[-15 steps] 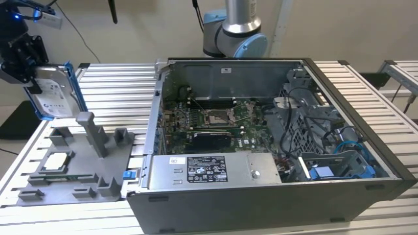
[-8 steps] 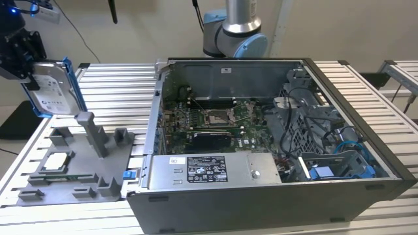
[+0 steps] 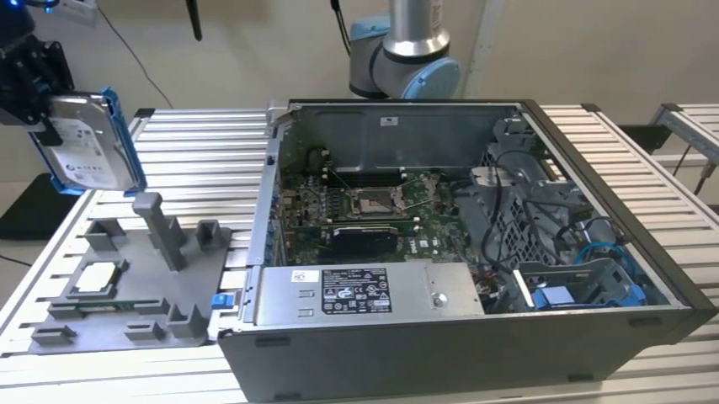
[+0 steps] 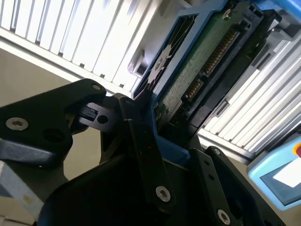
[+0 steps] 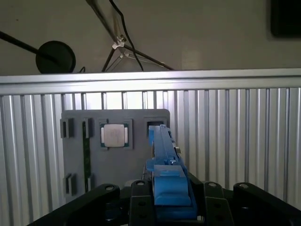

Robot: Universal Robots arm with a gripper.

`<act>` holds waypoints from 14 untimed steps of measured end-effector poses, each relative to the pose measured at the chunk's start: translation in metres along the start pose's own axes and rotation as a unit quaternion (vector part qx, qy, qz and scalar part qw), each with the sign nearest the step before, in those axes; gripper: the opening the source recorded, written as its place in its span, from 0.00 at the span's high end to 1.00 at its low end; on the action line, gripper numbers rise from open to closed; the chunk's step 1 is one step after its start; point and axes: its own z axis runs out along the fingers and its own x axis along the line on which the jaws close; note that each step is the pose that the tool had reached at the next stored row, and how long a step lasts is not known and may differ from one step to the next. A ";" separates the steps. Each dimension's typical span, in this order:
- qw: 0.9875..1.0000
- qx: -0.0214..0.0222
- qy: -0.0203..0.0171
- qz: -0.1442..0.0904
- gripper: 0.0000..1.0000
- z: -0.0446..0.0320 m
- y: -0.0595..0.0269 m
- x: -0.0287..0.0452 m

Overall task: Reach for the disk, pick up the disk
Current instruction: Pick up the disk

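One arm (image 3: 410, 50) hi above grey tray (image 3: 135, 252), disk (image 3: 90, 143) upright betw. fingers (image 4: 143, 141).

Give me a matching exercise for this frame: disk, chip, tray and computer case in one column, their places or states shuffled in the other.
Things:
1. disk
2. chip
3. tray
4. case

Places or states:
A. open on top, boards and cables showing
B. lying flat in a recess of the tray
C. clamped in the gripper, held in the air above the tray
D. grey, resting on the slatted table, on the exterior view's left of the case

Pairs: 1-C; 2-B; 3-D; 4-A
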 end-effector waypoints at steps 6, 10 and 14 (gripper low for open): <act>1.000 0.008 0.000 -0.001 1.00 -0.0108 0.0007 -0.0001; 1.000 0.013 -0.001 -0.001 1.00 -0.0190 0.0007 -0.0003; 1.000 0.016 -0.001 -0.002 1.00 -0.0284 0.0008 -0.0004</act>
